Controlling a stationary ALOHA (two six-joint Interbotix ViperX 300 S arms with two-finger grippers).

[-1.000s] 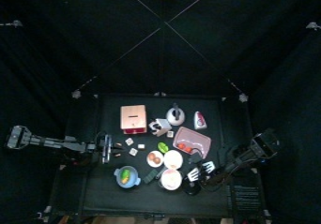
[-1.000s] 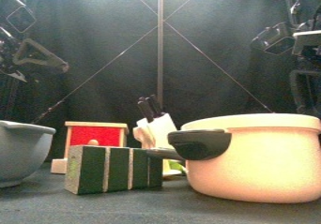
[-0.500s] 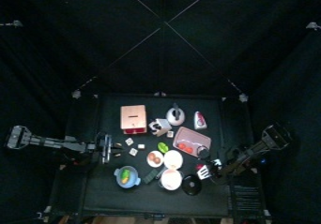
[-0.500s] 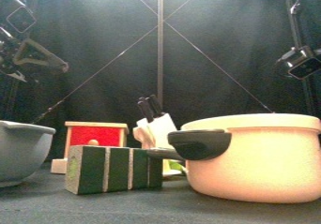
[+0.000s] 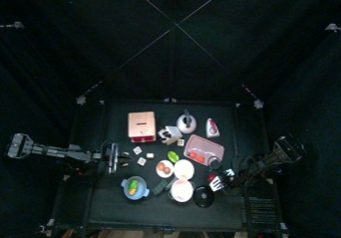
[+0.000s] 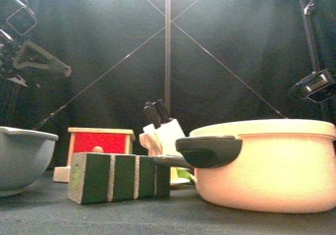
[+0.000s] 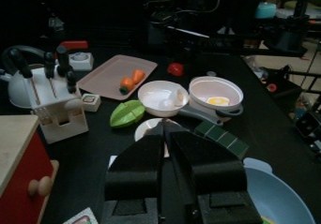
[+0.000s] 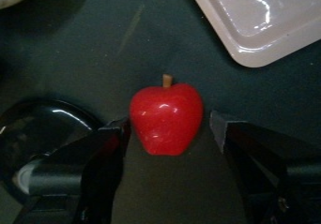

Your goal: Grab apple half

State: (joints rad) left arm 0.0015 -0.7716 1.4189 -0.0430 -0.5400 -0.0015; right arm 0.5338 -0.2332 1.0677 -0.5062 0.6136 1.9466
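The apple half is red with a short brown stem and lies on the black table. In the right wrist view it sits between my right gripper's two open jaws, one on each side, with a small gap to each. In the top view the right gripper is low at the table's front right. The apple half also shows small in the left wrist view. My left gripper is shut and empty, resting at the table's left.
A pink tray and a black dish lie close to the apple half. Two white bowls, a green leaf and a knife block crowd the middle, and a grey bowl stands at the front left. A cream pot stands in front.
My right arm has come down toward the table's front right; in the front view its gripper dropped from the top to mid height. The left arm has not moved.
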